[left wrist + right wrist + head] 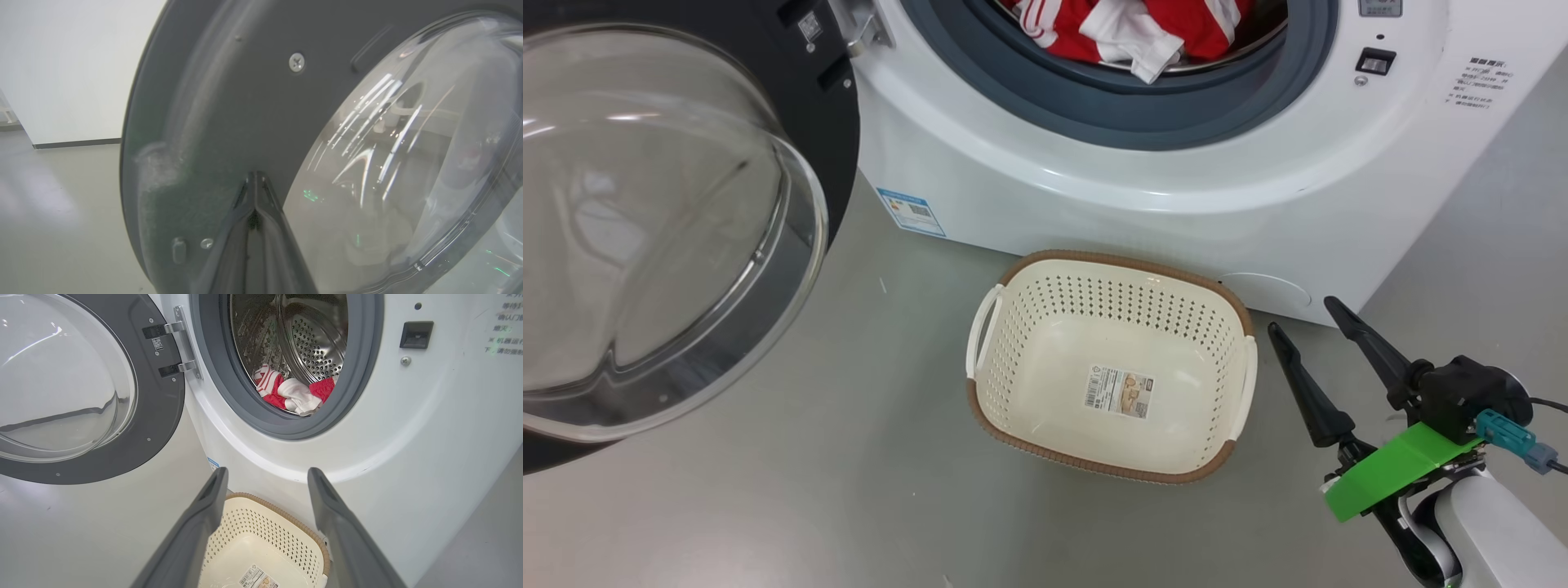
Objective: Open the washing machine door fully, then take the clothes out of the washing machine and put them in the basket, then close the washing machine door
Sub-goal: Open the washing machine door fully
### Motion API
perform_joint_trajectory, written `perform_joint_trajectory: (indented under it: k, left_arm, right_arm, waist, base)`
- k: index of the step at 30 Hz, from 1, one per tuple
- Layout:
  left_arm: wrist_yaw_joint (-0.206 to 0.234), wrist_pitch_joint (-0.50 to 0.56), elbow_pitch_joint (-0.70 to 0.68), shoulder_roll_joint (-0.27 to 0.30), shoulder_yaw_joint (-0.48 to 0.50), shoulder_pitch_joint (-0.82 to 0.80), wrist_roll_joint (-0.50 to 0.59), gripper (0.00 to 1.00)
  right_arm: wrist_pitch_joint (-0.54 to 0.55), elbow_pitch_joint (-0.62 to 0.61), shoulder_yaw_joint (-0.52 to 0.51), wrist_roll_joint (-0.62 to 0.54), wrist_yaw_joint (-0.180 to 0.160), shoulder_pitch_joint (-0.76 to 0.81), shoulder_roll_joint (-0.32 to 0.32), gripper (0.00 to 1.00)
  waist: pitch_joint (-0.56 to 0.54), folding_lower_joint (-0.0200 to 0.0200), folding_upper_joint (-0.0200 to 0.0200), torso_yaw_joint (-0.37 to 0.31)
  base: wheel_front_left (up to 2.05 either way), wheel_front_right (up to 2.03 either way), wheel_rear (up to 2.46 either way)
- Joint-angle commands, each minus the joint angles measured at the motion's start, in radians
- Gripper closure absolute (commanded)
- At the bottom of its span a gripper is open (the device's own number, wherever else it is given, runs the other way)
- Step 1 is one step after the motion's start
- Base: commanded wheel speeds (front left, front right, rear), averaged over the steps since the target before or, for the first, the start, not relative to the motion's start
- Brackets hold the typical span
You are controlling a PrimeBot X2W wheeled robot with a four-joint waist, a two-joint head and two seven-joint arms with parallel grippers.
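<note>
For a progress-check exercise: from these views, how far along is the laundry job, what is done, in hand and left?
Done: the washing machine door stands wide open. In hand: the left gripper, shut, is at the door's dark rim; the right gripper is open beside the basket. Left: the clothes lie in the drum, the basket holds none, and the door needs closing.

Drum mouth of the washing machine stands unobstructed, the washing machine door swung aside to the left. Bare floor separates the door's bulging glass from the basket, which sits just before the machine's front, top open.
</note>
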Motion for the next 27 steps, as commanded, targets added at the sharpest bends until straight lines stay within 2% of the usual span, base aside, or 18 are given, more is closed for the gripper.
perform_joint_trajectory:
  k: [1,8,14,15,16,18,19,20,27]
  left_arm:
    - [-0.003,-0.008,-0.012,0.071,0.032,-0.015,0.010,1.00]
    - [-0.009,-0.008,-0.021,0.048,0.006,0.018,-0.003,1.00]
    - [-0.009,-0.008,-0.085,0.025,-0.045,0.087,-0.054,1.00]
    - [-0.010,-0.008,-0.100,0.017,-0.049,0.101,-0.062,0.80]
    - [-0.010,-0.008,-0.114,0.012,-0.055,0.115,-0.069,0.67]
    - [-0.010,-0.008,-0.144,-0.003,-0.064,0.145,-0.081,0.51]
    - [-0.010,-0.008,-0.161,-0.012,-0.070,0.161,-0.084,0.08]
    - [-0.010,-0.008,-0.179,-0.023,-0.074,0.176,-0.092,0.00]
    - [-0.010,-0.008,-0.323,-0.102,-0.147,0.282,-0.090,0.00]
  right_arm:
    - [-0.006,-0.019,0.017,0.001,0.007,-0.007,0.001,0.00]
    - [-0.006,-0.015,0.022,0.005,0.007,0.008,0.016,0.00]
    - [-0.006,-0.012,0.024,0.010,0.007,0.024,0.030,0.00]
    - [-0.006,-0.011,0.024,0.011,0.007,0.027,0.032,0.00]
    - [-0.006,-0.011,0.024,0.012,0.007,0.030,0.034,0.00]
    - [-0.006,-0.011,0.024,0.014,0.007,0.035,0.038,0.00]
    - [-0.006,-0.011,0.024,0.015,0.007,0.039,0.041,0.00]
    - [-0.006,-0.011,0.023,0.016,0.007,0.043,0.043,0.00]
    - [-0.006,-0.018,0.003,0.019,0.007,0.067,0.055,0.00]
  waist:
    - [-0.010,0.0000,0.0000,0.002]
    - [-0.045,0.0000,0.0000,0.007]
    - [-0.084,0.0000,0.0000,0.007]
    - [-0.091,0.0000,0.0000,0.007]
    - [-0.096,0.0000,0.0000,0.006]
    - [-0.108,0.0000,0.0000,0.004]
    - [-0.114,0.0000,0.0000,0.003]
    - [-0.118,0.0000,0.0000,0.001]
    - [-0.145,0.0000,0.0000,-0.016]
  base:
    - [0.00,0.00,0.00]
    - [0.00,0.00,0.00]
    - [0.00,0.00,0.00]
    - [0.00,0.00,0.00]
    - [0.00,0.00,0.00]
    - [0.00,0.00,0.00]
    - [0.00,0.00,0.00]
    - [0.00,0.00,0.00]
    - [0.00,0.00,0.00]
